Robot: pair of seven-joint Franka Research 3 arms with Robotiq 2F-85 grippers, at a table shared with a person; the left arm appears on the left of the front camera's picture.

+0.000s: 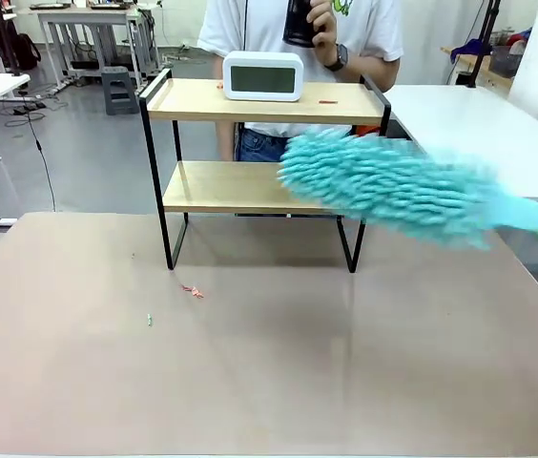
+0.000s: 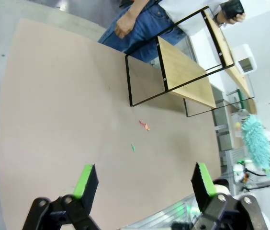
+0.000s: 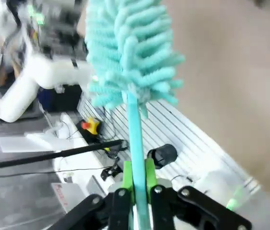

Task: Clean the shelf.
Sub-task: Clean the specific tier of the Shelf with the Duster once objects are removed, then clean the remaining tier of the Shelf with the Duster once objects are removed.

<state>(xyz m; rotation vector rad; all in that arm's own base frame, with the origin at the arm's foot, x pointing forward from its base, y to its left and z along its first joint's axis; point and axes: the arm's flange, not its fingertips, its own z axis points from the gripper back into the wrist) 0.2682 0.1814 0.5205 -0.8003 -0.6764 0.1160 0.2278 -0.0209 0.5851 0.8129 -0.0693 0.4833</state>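
The shelf (image 1: 250,186) stands at the table's far side, two light wooden boards in a black frame, and it also appears tilted in the left wrist view (image 2: 187,72). A fluffy teal duster (image 1: 393,186) hangs motion-blurred in front of the right end of the lower board. Its handle runs off to the right. My right gripper (image 3: 137,184) is shut on the teal handle, with the duster head (image 3: 130,52) above it. My left gripper (image 2: 144,179) stands open over the near table with nothing between its green pads (image 2: 86,181).
A white digital clock (image 1: 263,76) and a small red scrap (image 1: 327,100) sit on the top board. A red scrap (image 1: 192,291) and a green scrap (image 1: 150,320) lie on the brown tabletop (image 1: 345,363). Behind the shelf, a person's hand holds a black object (image 1: 300,24).
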